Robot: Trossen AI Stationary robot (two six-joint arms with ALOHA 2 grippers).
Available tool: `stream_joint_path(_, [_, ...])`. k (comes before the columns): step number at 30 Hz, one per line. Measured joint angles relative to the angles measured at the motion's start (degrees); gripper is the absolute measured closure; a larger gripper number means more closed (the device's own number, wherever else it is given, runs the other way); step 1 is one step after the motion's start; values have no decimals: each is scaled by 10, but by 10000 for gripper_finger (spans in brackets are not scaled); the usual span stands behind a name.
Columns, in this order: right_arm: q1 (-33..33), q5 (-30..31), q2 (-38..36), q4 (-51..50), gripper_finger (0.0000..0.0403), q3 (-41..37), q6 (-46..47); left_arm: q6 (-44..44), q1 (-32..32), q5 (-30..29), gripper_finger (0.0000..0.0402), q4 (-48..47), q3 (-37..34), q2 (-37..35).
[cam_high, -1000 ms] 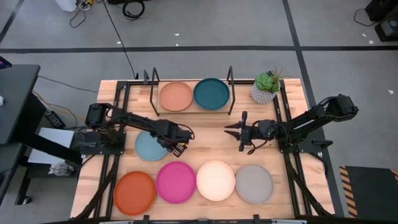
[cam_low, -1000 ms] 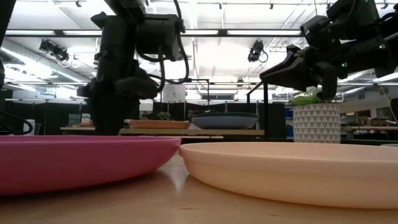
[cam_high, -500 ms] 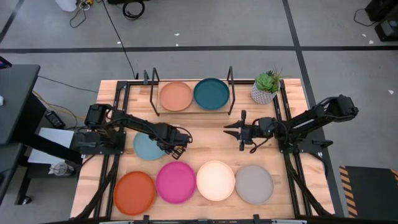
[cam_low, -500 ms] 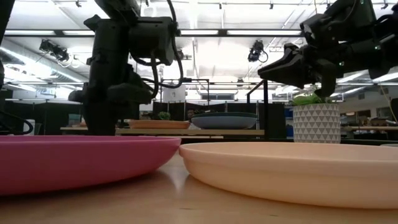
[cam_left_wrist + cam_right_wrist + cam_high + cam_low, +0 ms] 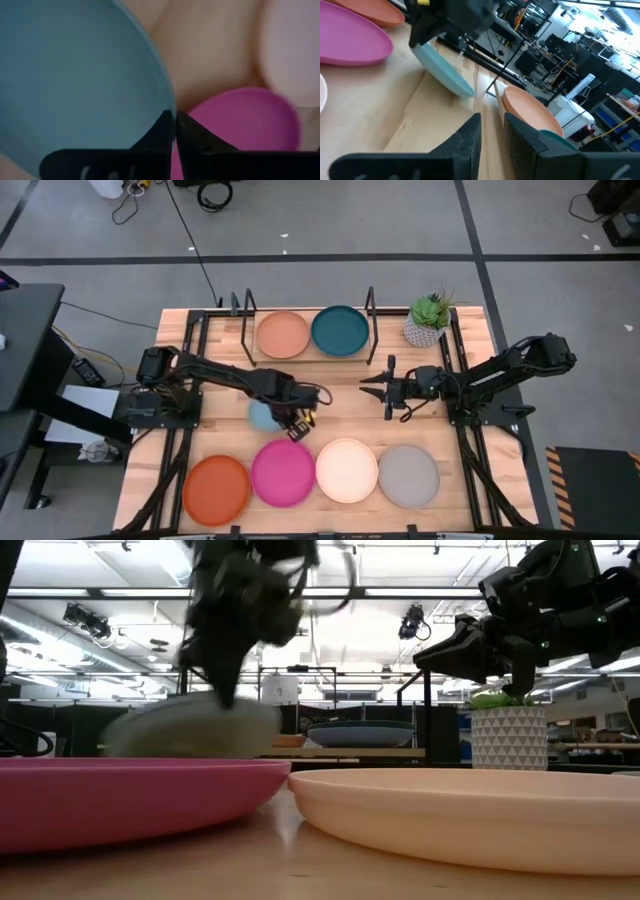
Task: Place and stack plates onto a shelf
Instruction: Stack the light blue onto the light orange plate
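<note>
- The left gripper (image 5: 303, 420) has its jaws pinched tight on the rim of the light blue plate (image 5: 75, 85), a smooth, shallow plastic round; in the left wrist view the two dark fingertips (image 5: 162, 127) meet on the plate's edge with almost no gap.
- The light blue plate hangs tilted off the wooden table (image 5: 335, 385), its far edge lifted; the glossy magenta plate (image 5: 283, 472) lies flat just beyond the fingertips.
- The right gripper (image 5: 368, 387) hovers above the table, its jaws a narrow slot apart, empty and touching nothing.
- Ahead of the right jaws stands the shelf (image 5: 305, 358), a pale wood plank between black wire uprights, carrying the peach plate (image 5: 283, 335) and the dark teal plate (image 5: 340, 330) side by side.
</note>
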Motion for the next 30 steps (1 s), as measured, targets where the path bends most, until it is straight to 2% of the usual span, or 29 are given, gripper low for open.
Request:
stream_joint_path(3, [0, -6, 0, 0, 314, 0, 12, 55, 0, -39, 386, -1, 45, 0])
stream_joint_path(7, [0, -6, 0, -15, 314, 0, 37, 125, 1, -130, 385, -3, 95, 0])
stream_joint_path(12, [2, -6, 0, -28, 314, 0, 76, 212, 6, -217, 381, -5, 115, 0])
stream_joint_path(17, [10, -6, 0, -52, 314, 0, 121, 275, 43, -225, 379, -37, 115, 0])
stream_joint_path(24, [40, -3, 0, -79, 314, 0, 178, 359, 114, -231, 378, -36, 112, 0])
stream_joint_path(30, [68, 2, 0, -95, 314, 0, 216, 407, 181, -231, 378, -19, 62, 0])
